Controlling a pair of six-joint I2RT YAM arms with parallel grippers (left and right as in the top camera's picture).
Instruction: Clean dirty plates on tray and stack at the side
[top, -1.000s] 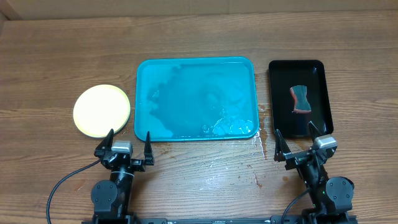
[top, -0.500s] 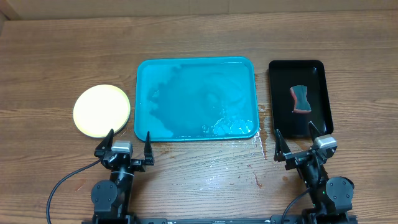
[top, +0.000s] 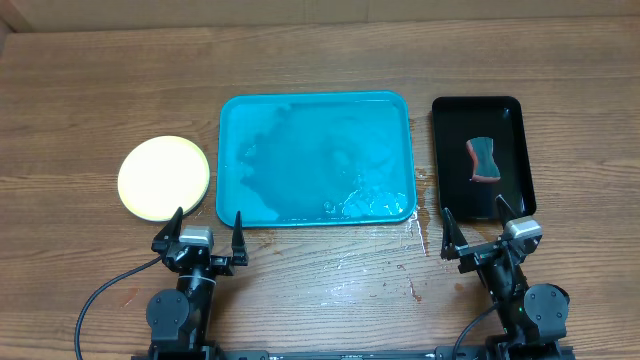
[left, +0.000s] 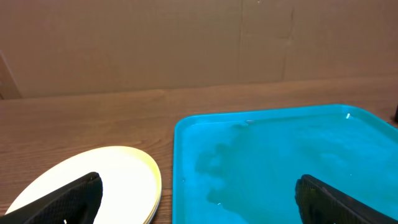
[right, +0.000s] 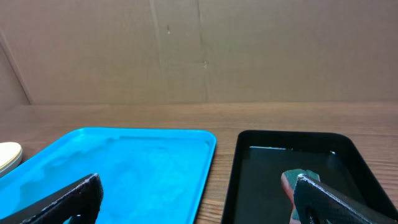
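Plates (top: 164, 178) stacked just ahead-left of left claw (top: 209, 214), nearer arm; it and right claw (top: 475, 210) gape wide, empty.

Your left arm (top: 181, 308), right arm (top: 530, 305), bottom of frame: black bodies, round joint housings, pale grey wrist blocks (top: 197, 237). Left gripper (top: 208, 222), right gripper (top: 474, 216): black tapered fingers (left: 62, 202). Black cables (top: 100, 297) lower left, lower right.

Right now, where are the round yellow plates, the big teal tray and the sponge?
round yellow-green plastic plates (top: 163, 178): overhead view, middle of the top plate.
large teal-blue rectangular plastic tray (top: 300, 125): overhead view, bare wet floor.
red-and-green sponge (top: 483, 160): overhead view, its middle.
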